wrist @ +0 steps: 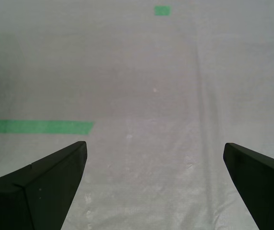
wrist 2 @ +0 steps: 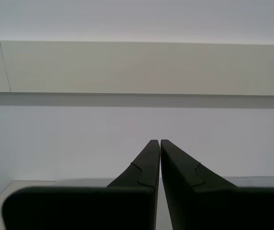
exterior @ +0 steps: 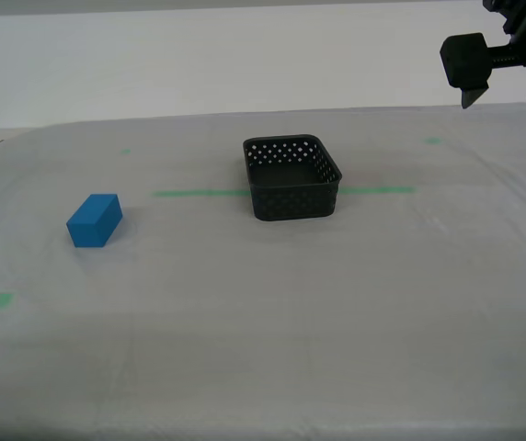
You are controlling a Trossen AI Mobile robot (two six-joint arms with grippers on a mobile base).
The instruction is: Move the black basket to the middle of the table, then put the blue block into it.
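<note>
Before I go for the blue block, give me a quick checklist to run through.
1. The black basket is mid-table, on the green tape line: ok.
2. The basket is upright and looks empty: ok.
3. The blue block lies free on the table, well apart from the basket, toward the exterior view's left: ok.
4. My first gripper is open with nothing between the jaws: ok.
5. My second gripper is ready to grasp: not ok, it is shut and faces the wall.
6. Which arm is nearer the block: cannot tell.
</note>
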